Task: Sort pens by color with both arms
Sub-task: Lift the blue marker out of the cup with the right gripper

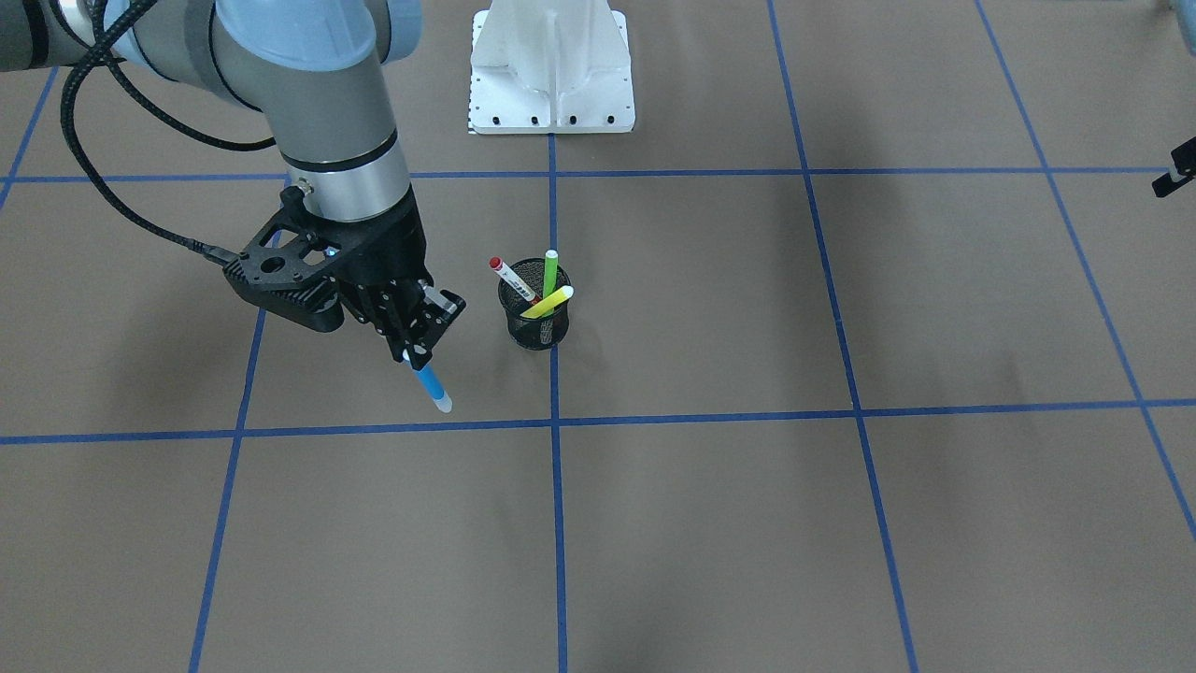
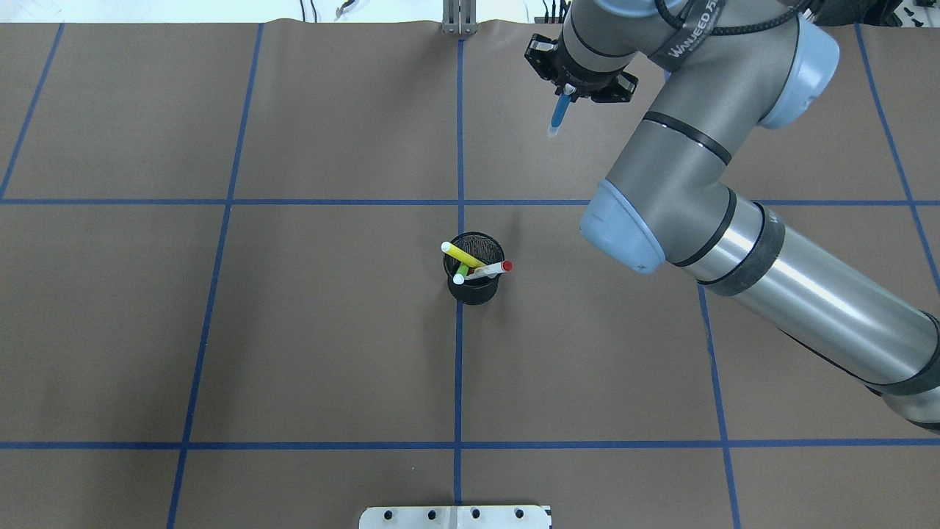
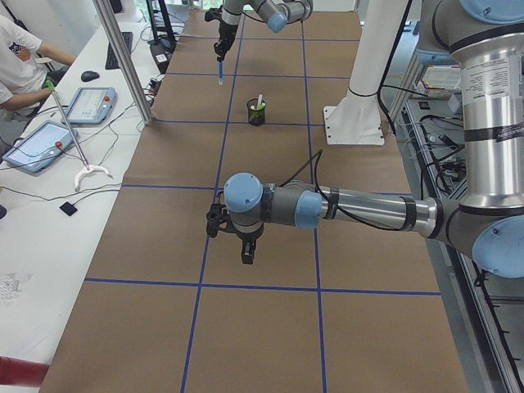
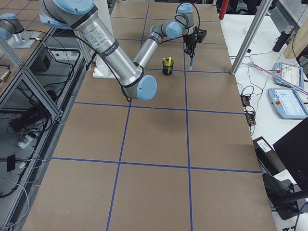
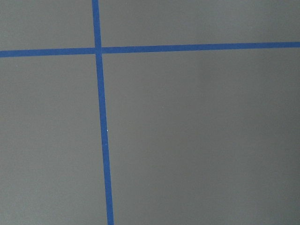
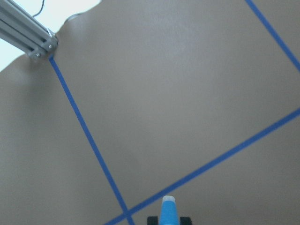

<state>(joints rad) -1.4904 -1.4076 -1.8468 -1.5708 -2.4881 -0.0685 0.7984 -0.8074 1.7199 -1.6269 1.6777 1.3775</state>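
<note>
In the front-facing view, our right claw (image 1: 411, 344) is pinching the blue pen (image 1: 432, 385) by its upper end, jaws closed narrowly on the barrel. We are holding it in the air clear of the mesh cup (image 1: 534, 322), likely to carry it to a spot of its own. Its long axis is tilting steeply, pale tip pointing down at the desk (image 1: 747, 523). The red-capped pen (image 1: 511, 279), the lime green pen (image 1: 550, 271) and the yellow pen (image 1: 551, 301) are leaning in the cup, waiting.

From overhead, the blue pen is hanging beyond the cup, away from our base.

In the left side view, our left claw (image 3: 247, 250) is hovering over the desk, well apart from the cup; we cannot tell its opening.

The left wrist view is showing only desk and tape lines (image 5: 101, 140).

The right wrist view is showing the pen's tip over a tape crossing.
</note>
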